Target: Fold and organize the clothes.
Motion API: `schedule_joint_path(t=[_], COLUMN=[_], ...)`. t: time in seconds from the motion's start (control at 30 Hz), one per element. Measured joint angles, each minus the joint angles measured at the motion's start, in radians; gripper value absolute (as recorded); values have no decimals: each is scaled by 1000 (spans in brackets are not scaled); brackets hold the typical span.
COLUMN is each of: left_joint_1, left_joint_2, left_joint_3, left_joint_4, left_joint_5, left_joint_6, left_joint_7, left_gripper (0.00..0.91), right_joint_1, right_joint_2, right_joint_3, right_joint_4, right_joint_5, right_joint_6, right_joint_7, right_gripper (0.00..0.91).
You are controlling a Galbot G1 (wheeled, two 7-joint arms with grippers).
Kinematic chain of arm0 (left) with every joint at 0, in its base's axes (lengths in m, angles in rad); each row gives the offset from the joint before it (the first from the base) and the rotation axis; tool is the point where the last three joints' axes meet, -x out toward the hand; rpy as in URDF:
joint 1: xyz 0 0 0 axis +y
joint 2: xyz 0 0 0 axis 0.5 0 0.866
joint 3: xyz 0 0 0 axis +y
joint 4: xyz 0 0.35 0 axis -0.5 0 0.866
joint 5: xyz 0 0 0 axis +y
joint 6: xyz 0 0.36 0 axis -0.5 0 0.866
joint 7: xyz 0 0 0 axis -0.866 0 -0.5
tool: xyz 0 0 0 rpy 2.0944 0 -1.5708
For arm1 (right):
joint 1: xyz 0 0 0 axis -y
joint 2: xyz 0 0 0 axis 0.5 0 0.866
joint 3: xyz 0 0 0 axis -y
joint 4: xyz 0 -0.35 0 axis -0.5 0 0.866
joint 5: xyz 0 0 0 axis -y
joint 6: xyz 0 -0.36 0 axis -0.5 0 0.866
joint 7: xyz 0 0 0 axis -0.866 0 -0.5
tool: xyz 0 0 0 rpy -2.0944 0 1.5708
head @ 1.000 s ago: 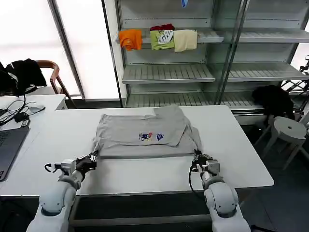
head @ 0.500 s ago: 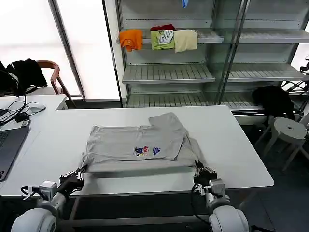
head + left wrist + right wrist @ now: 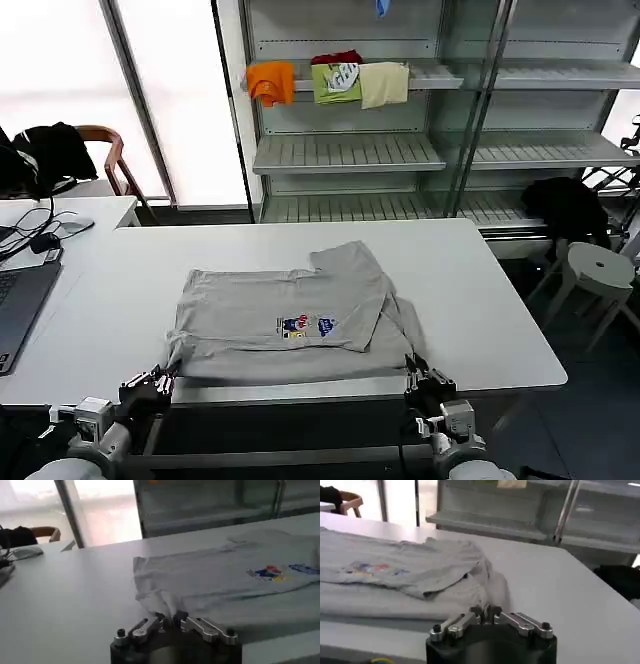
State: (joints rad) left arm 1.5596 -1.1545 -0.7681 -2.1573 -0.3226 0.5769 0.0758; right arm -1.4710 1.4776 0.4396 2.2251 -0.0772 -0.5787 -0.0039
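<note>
Both tools dragged shirt [image 3: 285,320] to table [image 3: 480,300] edge.

White table [image 3: 120,300] bearing a light grey shirt [image 3: 290,315] with chest print, folded and lying flat at the near edge, its hem just short of it.

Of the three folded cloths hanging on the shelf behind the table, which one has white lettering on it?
The green cloth, the middle one. The orange cloth on its left and the cream cloth on its right look plain.
</note>
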Motion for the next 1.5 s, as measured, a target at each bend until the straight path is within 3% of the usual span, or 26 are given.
schedule_joint_path(t=[0.27, 0.5, 0.83, 1.03, 1.5], left_joint_1=[-52, -182, -478, -640, -827], left_joint_2=[16, 13, -42, -58, -91], left_joint_3=[-46, -46, 60, 136, 201], left_joint_4=[59, 123, 286, 427, 682], left_joint_5=[24, 7, -10, 18, 119], left_joint_6=[-1, -1, -3, -3, -8], left_joint_7=[-41, -30, 44, 96, 202], left_gripper=[907, 907, 907, 907, 907], right_joint_1=[86, 270, 611, 792, 1044], right_joint_2=[16, 31, 98, 132, 132], right_joint_3=[5, -19, -17, -9, 8], right_joint_4=[2, -104, -475, -731, -1196], right_joint_5=[4, 42, 91, 108, 72], right_joint_6=[-1, -3, 6, 48, 174], right_joint_7=[-3, 6, -5, -28, -116], right_gripper=[907, 907, 907, 907, 907])
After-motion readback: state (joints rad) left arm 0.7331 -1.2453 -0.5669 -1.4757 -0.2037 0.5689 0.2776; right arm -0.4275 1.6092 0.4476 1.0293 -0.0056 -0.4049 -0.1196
